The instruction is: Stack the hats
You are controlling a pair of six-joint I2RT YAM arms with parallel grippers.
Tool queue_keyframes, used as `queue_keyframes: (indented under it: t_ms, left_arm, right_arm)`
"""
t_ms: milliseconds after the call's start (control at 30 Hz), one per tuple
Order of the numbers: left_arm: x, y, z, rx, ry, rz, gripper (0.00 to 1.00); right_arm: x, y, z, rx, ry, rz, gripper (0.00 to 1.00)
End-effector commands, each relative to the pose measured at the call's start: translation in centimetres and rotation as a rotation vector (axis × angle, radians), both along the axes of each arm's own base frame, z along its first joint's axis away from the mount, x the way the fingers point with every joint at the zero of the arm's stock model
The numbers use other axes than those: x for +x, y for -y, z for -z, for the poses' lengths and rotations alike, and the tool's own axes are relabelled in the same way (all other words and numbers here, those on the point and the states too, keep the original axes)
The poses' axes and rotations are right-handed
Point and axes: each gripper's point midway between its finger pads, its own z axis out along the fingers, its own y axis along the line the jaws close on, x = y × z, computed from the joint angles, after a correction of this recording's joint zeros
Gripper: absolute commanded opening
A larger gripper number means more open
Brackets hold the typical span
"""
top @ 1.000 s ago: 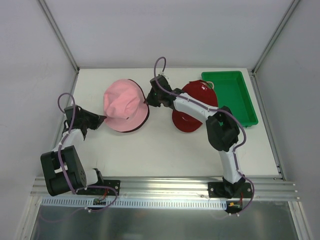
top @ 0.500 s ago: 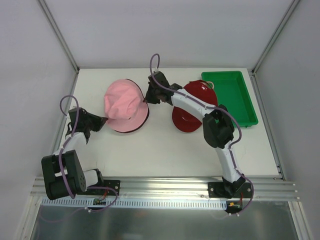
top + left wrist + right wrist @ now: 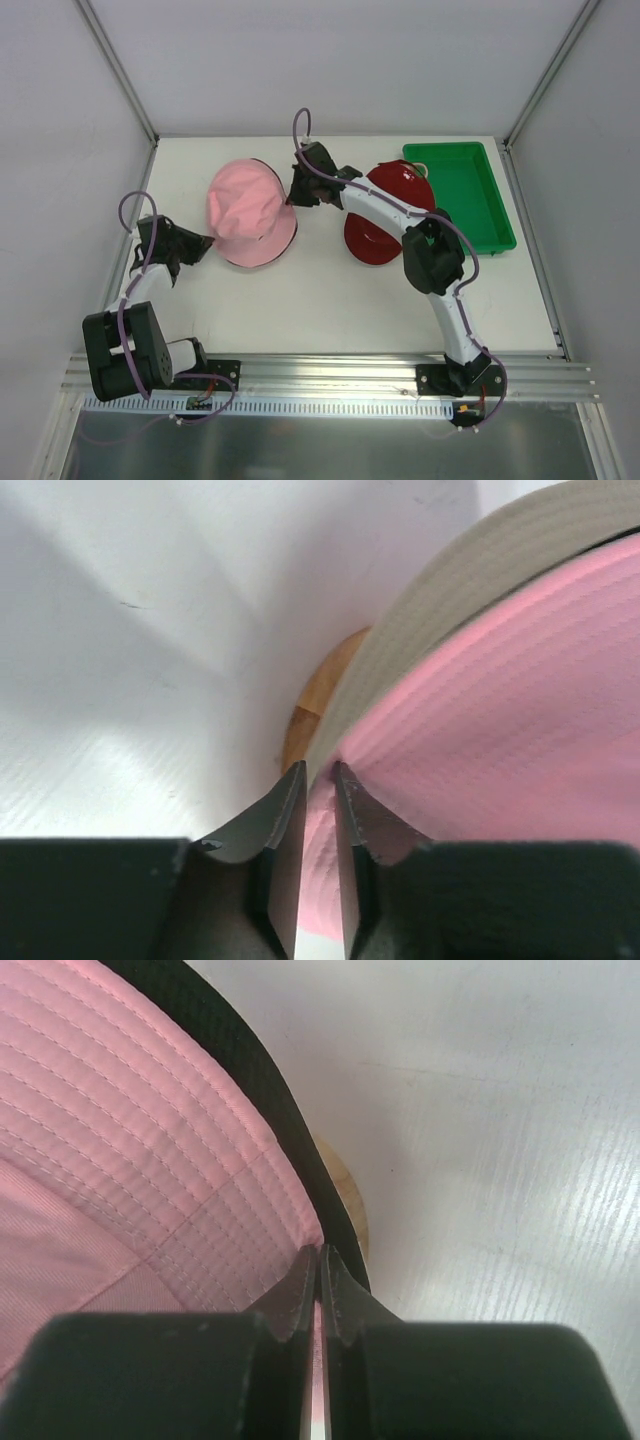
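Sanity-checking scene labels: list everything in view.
pink hat: 1, pink, top of the stack left of centre
black hat: 1, black, only its brim shows under the pink hat
cream hat: 1, cream, only its brim shows under the pink brim
wooden stand: 1, light wood, edge shows under the stack
red hat: 1, red, right of centre, partly behind the right arm
green tray: 1, green, far right corner
table: 1, white
left gripper: jaws slightly apart, pink brim between
right gripper: shut on the pink brim

Pink hat (image 3: 250,212) near red cap (image 3: 383,238).
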Motion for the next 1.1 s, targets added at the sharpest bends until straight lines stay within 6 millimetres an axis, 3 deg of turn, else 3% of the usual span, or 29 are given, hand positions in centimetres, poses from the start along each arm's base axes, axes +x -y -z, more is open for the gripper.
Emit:
queue_keyframes:
  t_ms: [0, 233, 300, 467, 600, 767, 967, 1067]
  left_arm:
    - [-4.4, -1.0, 4.8, 0.066, -0.233, -0.032, 0.20]
    - [-3.5, -1.2, 2.1, 0.096, -0.167, -0.017, 0.43]
    - [-3.5, -1.1, 1.5, 0.096, -0.157, -0.009, 0.43]
    - [-3.3, -1.1, -0.8, 0.123, -0.103, 0.012, 0.48]
    - [-3.4, -1.1, -2.4, 0.144, -0.074, 0.029, 0.52]
    - [-3.4, -1.1, -4.4, 0.190, -0.044, 0.067, 0.59]
    - [-3.7, -1.4, -8.4, 0.305, 0.032, 0.143, 0.64]
    - [-3.9, -0.4, -10.7, 0.325, 0.105, 0.221, 0.65]
  right_arm:
    - [-2.7, 6.9, 8.2, -0.321, -0.179, -0.006, 0.00]
    - [-2.0, 6.5, 4.4, -0.282, -0.112, -0.020, 0.00]
    - [-1.8, 6.4, 3.4, -0.271, -0.095, -0.022, 0.02]
    - [-1.6, 6.1, -0.8, -0.222, -0.032, -0.023, 0.14]
    - [-1.5, 5.9, -3.7, -0.185, 0.006, -0.024, 0.30]
    - [-1.5, 6.2, -6.5, -0.174, 0.038, -0.012, 0.42]
    - [-2.0, 7.0, -11.0, -0.144, 0.107, -0.008, 0.55]
    - [-2.4, 7.6, -13.6, -0.128, 0.150, -0.008, 0.62]
